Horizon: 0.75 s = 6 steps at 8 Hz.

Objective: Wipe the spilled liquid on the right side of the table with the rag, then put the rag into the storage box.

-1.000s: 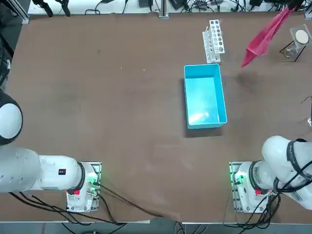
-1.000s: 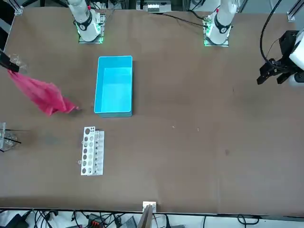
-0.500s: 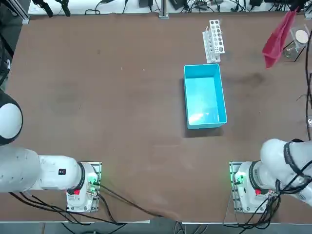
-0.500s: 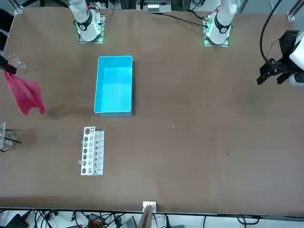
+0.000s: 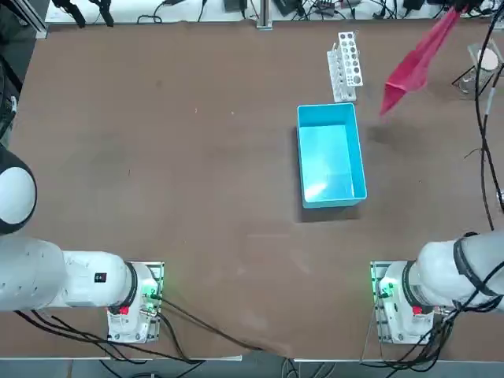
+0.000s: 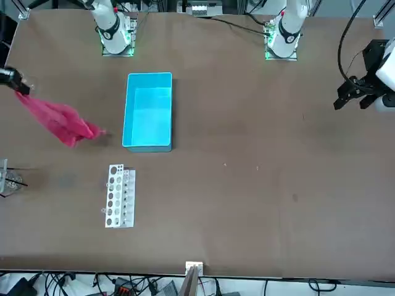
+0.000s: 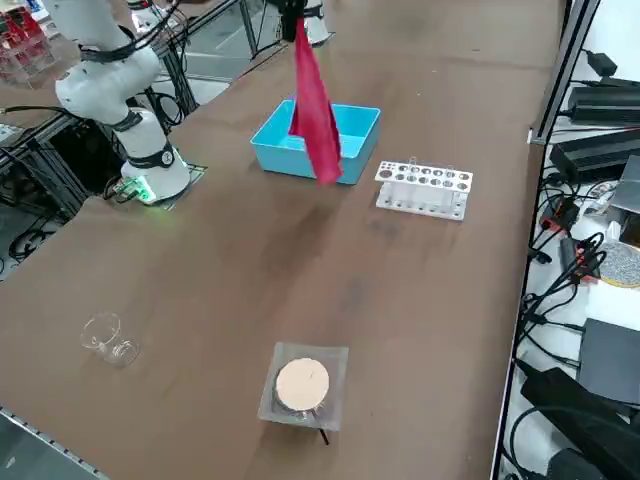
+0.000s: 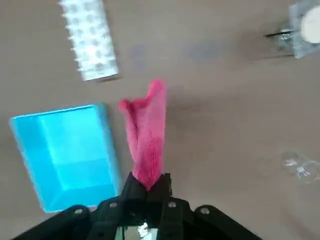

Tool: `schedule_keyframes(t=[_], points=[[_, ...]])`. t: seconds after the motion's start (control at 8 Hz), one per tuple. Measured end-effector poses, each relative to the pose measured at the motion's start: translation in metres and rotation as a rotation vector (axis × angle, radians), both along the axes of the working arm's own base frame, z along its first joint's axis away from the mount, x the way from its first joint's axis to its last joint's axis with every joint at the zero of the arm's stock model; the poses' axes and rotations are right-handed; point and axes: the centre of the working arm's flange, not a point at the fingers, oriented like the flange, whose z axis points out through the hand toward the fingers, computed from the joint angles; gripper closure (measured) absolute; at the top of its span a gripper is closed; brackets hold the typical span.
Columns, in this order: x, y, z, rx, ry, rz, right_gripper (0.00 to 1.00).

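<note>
Right gripper (image 8: 148,186) high above the table (image 5: 197,157), fingers pinched on one end of the rag (image 8: 147,135), which hangs free. Storage box (image 5: 331,155) sits lower left of the rag in the top view, long axis vertical in frame; rag not yet over it.

The brown bench (image 5: 197,157) under me is matte and carries few things. The light-blue box (image 5: 331,155) sits on it with its open side up, long side running away from my base. Just past the box's far end lies a white tube rack (image 5: 345,66), close to it without touching. Farther from the box, toward my outer edge of the bench, stands a clear square stand with a pale round disc (image 7: 303,384) on it. Near that stand is a small clear glass (image 7: 106,338) standing upright.
</note>
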Motion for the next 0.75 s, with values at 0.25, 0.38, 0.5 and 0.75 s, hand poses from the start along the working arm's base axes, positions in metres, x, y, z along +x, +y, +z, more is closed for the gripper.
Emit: schedule_keyframes(t=[0.25, 0.38, 0.5, 0.75], points=[[-0.017, 0.063, 0.009, 0.063, 0.012, 0.020, 0.98], [-0.025, 0.092, 0.009, 0.098, 0.030, 0.020, 0.98], [-0.031, 0.118, 0.006, 0.116, 0.049, 0.021, 0.98], [-0.045, 0.171, -0.013, 0.137, 0.118, 0.026, 0.98]])
